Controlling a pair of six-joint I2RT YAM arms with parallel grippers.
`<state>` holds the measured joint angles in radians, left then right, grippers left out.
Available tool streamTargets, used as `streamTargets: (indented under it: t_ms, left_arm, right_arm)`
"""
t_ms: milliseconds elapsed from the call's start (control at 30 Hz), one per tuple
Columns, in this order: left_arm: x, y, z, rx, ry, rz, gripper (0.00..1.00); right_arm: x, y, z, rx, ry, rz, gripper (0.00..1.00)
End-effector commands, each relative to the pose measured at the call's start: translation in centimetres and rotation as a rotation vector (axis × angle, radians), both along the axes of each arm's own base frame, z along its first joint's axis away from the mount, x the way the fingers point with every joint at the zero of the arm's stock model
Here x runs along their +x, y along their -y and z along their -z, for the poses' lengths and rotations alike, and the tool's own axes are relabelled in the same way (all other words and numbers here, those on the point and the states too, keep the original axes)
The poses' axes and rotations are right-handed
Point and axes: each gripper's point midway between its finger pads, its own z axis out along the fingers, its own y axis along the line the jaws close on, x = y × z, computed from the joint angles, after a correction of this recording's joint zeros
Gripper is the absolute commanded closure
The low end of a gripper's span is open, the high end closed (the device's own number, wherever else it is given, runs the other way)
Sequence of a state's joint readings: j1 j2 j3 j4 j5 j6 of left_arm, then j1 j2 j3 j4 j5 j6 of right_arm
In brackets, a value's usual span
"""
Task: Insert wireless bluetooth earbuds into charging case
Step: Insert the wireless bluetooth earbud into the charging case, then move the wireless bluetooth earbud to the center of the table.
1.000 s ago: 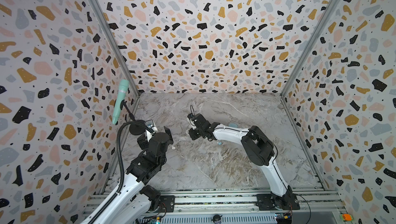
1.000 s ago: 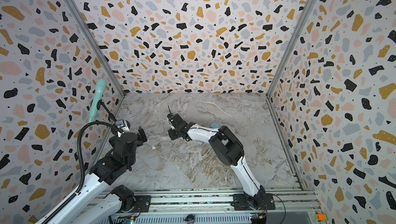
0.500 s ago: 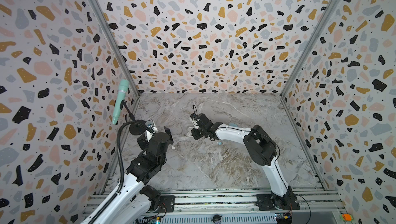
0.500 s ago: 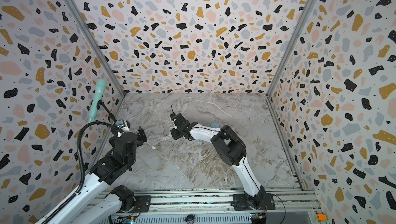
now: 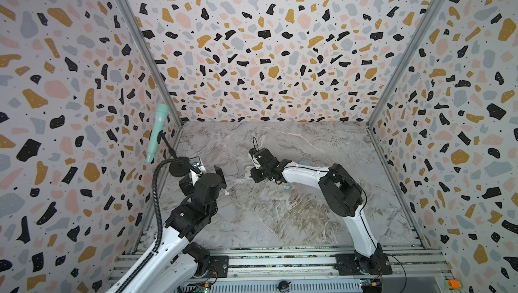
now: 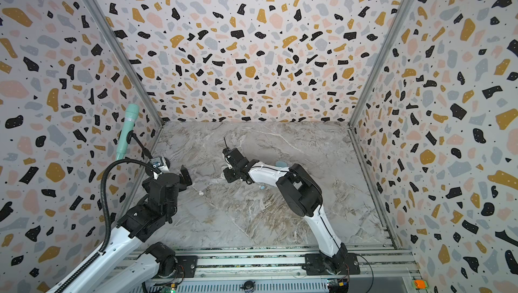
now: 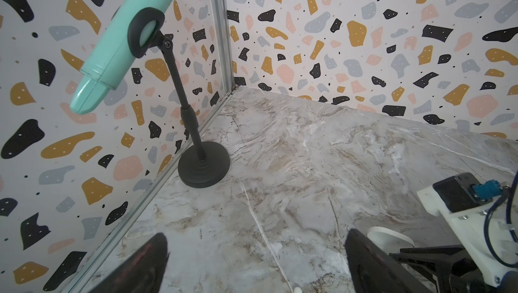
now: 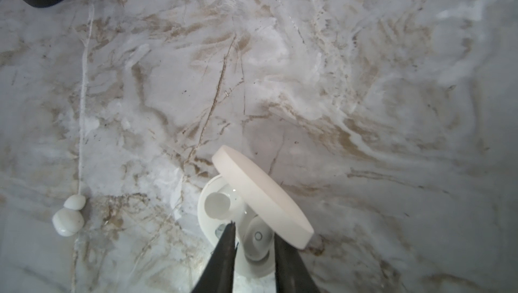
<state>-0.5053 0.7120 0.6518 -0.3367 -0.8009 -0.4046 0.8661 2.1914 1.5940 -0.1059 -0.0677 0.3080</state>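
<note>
Mint microphone (image 5: 157,132) on a black stand (image 7: 204,171) fills the worktop's (image 5: 280,221) left rear corner. The right arm hides most of a light blue case (image 5: 304,162). The left end effector (image 7: 258,235) is spread wide. The right end effector (image 8: 254,231), slightly parted, flanks a seated earbud (image 8: 257,239) in the open white case (image 8: 202,221). A loose white earbud (image 8: 68,221) and a blue earbud (image 5: 287,187) lie nearby.

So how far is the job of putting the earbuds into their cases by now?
Done: the white case is open, and one white earbud sits in it. In hand: the right gripper straddles that earbud, jaws slightly apart. Still to do: the other socket looks empty; a second white earbud and a blue earbud lie on the table. The left gripper is open, empty.
</note>
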Motion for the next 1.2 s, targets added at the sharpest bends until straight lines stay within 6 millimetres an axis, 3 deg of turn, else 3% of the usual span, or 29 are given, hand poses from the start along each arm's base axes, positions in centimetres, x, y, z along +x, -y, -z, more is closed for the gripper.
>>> streamTargets:
  t_ms: [0, 167, 233, 367, 567, 733, 900, 1100, 1167]
  left_arm:
    - [0.1, -0.2, -0.3, 0.002, 0.015, -0.004, 0.00]
    - [0.0, -0.3, -0.4, 0.002, 0.018, -0.008, 0.00]
    - [0.0, -0.2, -0.4, 0.001, 0.018, -0.007, 0.00]
    - [0.0, -0.2, -0.4, -0.003, 0.016, -0.004, 0.00]
    - [-0.4, -1.0, -1.0, -0.012, 0.029, -0.044, 0.00]
    - [-1.2, -1.8, -1.9, -0.052, 0.073, -0.087, 0.00]
    - [-2.1, -2.4, -2.8, -0.112, 0.099, -0.113, 0.00]
    - [-4.4, -5.0, -3.2, -0.099, 0.149, -0.225, 0.00]
    - [-4.7, -5.2, -3.4, -0.113, 0.176, -0.233, 0.00]
  right_arm:
    - [-0.5, -0.3, -5.4, 0.064, 0.054, -0.014, 0.70]
    - [-1.6, -0.6, -6.6, 0.077, 0.053, -0.022, 0.59]
    - [-1.9, -0.3, -7.3, 0.092, 0.046, -0.003, 0.42]
    - [-3.3, 0.1, -8.6, 0.172, -0.031, 0.030, 0.01]
    - [-6.2, -0.4, -8.8, 0.231, -0.171, 0.065, 0.01]
    - [-10.1, -2.9, -8.7, 0.266, -0.296, 0.036, 0.01]
    - [-12.3, -5.3, -8.5, 0.175, -0.120, -0.073, 0.01]
    - [-12.4, -6.8, -6.3, 0.084, -0.051, -0.209, 0.00]
    - [-12.1, -7.3, -5.4, 0.051, -0.029, -0.242, 0.06]
